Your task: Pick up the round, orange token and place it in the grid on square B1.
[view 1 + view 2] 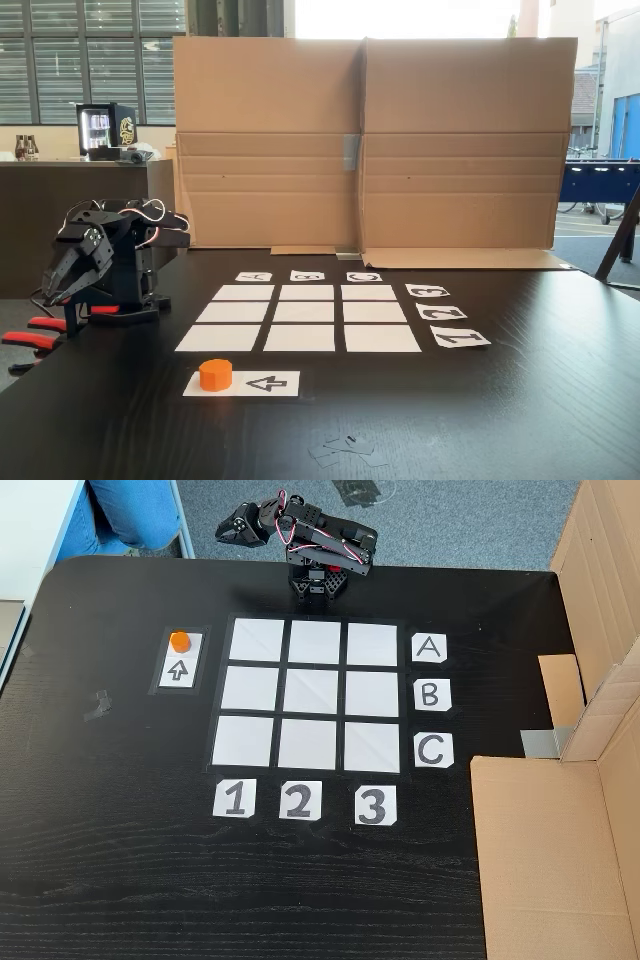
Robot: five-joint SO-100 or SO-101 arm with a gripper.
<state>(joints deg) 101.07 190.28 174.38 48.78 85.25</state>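
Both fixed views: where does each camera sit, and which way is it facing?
A fixed view: low at the table edge, facing the cardboard wall across the grid; folded arm at left, gripper.
Another fixed view: high overhead, looking down; arm at top edge, gripper.
Shared: the token on the arrow strip, grid, labels, arm.

Placed low at table (520, 400) edge facing the cardboard wall (370, 140); placed high, looking steeply down. Shared by both fixed views: the grid (300, 318).

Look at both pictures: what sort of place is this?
Probably an office or lab break area used for a robot demo: a drinks fridge on a counter, window blinds, and a cardboard screen behind the table.
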